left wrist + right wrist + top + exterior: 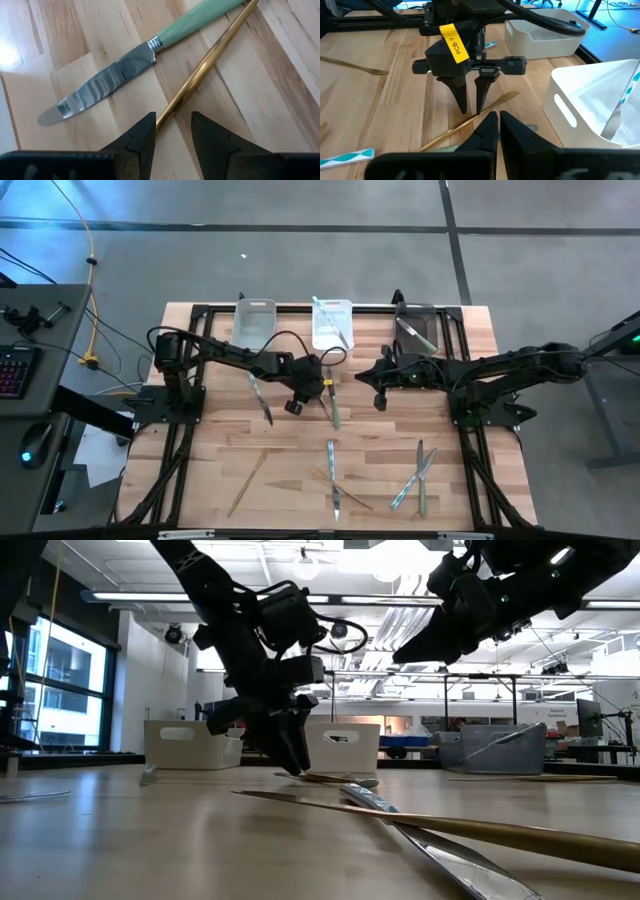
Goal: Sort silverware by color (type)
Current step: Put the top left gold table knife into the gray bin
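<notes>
A gold-tan piece of silverware [210,50] lies flat on the wooden table and crosses next to a green-handled knife [115,75]. My left gripper [172,135] is open and points steeply down at the gold piece's slim handle [492,104]. Its fingertips [462,107] stand low over the handle, one on each side. My right gripper [498,122] is shut and empty. It hovers above the table just right of the left gripper [320,388]. More silverware lies loose near the front edge, such as a knife [334,485] and a gold piece [248,478]. My left gripper comes at the gold piece's handle [167,112] from above, slanting, with its fingers across it. The handle runs under one fingertip [145,132]. Whether the fingers touch it, I cannot tell. The piece lies flat on the table.
Three bins stand along the far edge: a clear one [255,320], a white one [332,325] with a teal-handled piece, and a dark one [418,325] with a piece in it. Another knife [261,400] lies left of the left gripper. Black frame rails border the table.
</notes>
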{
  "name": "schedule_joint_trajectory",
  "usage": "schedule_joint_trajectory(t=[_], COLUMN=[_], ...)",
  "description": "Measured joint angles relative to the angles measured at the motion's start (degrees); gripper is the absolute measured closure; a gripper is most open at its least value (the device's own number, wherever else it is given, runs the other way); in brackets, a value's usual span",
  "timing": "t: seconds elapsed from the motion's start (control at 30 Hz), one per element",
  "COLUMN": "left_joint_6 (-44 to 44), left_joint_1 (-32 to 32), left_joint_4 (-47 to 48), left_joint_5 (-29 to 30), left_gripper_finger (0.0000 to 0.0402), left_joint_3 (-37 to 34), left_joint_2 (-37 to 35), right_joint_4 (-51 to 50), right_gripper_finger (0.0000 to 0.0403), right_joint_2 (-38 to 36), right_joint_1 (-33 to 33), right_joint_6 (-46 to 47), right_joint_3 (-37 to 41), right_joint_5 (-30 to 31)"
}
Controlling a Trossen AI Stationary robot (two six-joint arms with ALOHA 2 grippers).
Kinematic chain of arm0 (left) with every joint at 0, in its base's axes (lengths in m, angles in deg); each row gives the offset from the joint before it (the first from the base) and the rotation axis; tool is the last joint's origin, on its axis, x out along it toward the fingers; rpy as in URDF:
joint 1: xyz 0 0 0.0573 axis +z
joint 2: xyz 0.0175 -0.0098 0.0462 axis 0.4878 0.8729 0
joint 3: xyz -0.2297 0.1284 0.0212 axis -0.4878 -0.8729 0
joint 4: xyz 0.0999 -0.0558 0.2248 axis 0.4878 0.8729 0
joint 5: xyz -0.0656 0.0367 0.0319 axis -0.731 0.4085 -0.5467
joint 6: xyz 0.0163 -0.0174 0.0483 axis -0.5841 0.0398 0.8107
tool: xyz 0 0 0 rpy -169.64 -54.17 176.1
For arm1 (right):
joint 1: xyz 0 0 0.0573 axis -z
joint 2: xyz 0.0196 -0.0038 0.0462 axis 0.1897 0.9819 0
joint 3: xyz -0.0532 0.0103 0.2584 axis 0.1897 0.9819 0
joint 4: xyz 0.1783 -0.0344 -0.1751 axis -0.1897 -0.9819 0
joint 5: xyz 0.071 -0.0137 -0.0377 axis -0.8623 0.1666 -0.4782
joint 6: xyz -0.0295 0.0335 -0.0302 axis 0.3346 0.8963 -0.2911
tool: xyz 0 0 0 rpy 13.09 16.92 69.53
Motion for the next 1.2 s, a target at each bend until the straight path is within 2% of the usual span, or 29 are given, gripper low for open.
schedule_joint_trajectory(t=[0.33,0.7,0.97,1.2], left_joint_6=[-0.01,-0.87,-3.06,-8.34], left_joint_1=[-0.26,-1.69,-3.16,-3.41], left_joint_4=[2.49,10.21,16.86,22.73], left_joint_5=[-1.27,-2.18,-2.41,-3.97], left_gripper_finger=[0.0298,0.0391,0.0395,0.0397], left_joint_3=[0.37,1.93,4.82,5.87], left_joint_2=[3.34,3.0,3.25,0.27], right_joint_4=[0.02,0.02,0.02,0.01], right_gripper_finger=[0.0402,0.0402,0.0402,0.0402], right_joint_2=[0.0,0.0,0.0,0.01], right_joint_1=[0.0,0.0,0.0,0.0], right_joint_6=[0.0,0.02,0.01,0.0], right_joint_3=[0.0,0.0,0.0,0.0], right_joint_5=[-0.02,-0.02,-0.02,-0.02])
